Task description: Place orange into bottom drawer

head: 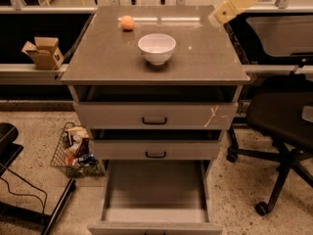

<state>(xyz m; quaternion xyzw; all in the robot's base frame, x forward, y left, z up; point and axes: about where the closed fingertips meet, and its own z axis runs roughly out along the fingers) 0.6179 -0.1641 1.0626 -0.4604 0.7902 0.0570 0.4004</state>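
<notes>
Camera view, claw (pixel 215 18) above countertop (pixel 205 58), orange (pixel 127 22), office chair (pixel 281 112)

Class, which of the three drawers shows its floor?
The bottom drawer; top drawer and middle drawer sit nearly shut. The gripper is upper right.

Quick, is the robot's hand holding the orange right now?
Gripper: above the back right edge of the cabinet top; open or shut cannot be told. The orange lies apart, on that top.
</notes>
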